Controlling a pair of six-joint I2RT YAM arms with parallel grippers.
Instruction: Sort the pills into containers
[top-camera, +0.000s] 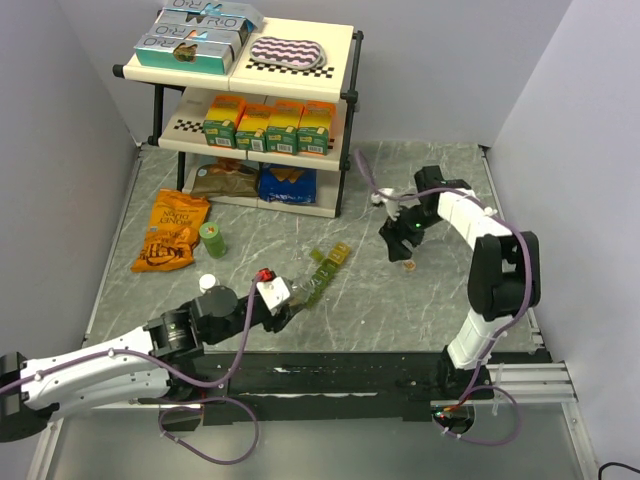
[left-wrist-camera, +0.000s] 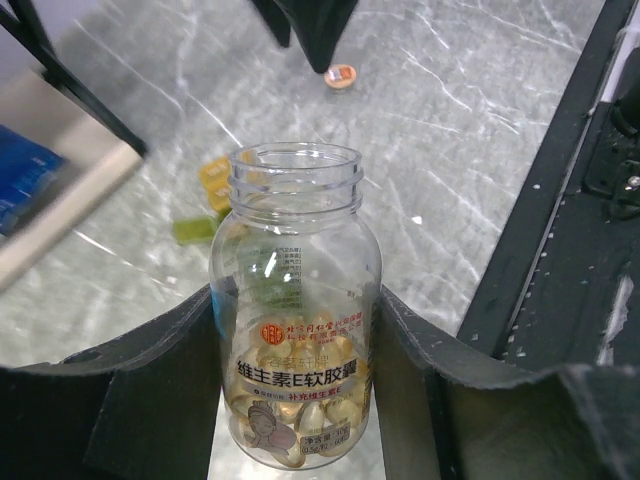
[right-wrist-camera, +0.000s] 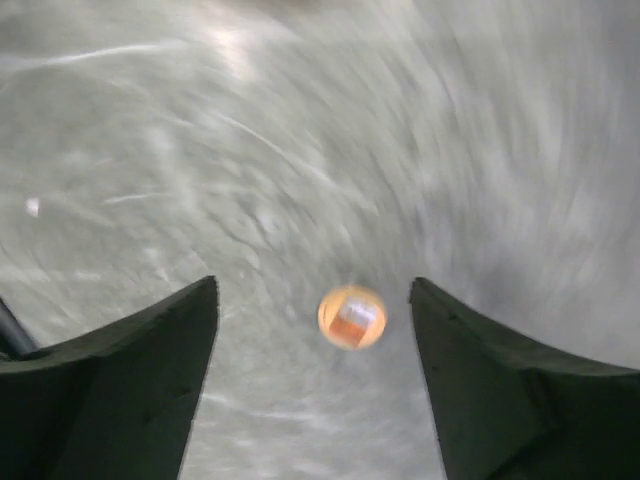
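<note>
Green-yellow containers (top-camera: 326, 270) just beyond left jaws | those pinch clear bottle (left-wrist-camera: 295, 330) | right jaws spread, well away

**A:** Place type?

**B:** I'm tagging it a robot lab cell, staged like a shop corner. Plain panel walls (top-camera: 50, 150) box in my marble-look worktop (top-camera: 440, 300). There's an aluminium rail (top-camera: 530, 375) and purple cables (top-camera: 240, 440) at the near edge.

**A:** Shop how?

**B:** Three-tier rack (top-camera: 345, 70) with juice cartons (top-camera: 270, 125), boxes (top-camera: 195, 45) up top, snack bags (top-camera: 172, 232) under and beside it. I see checkerboard strips (top-camera: 186, 126) on the shelf edges, so lab, not store.
</note>
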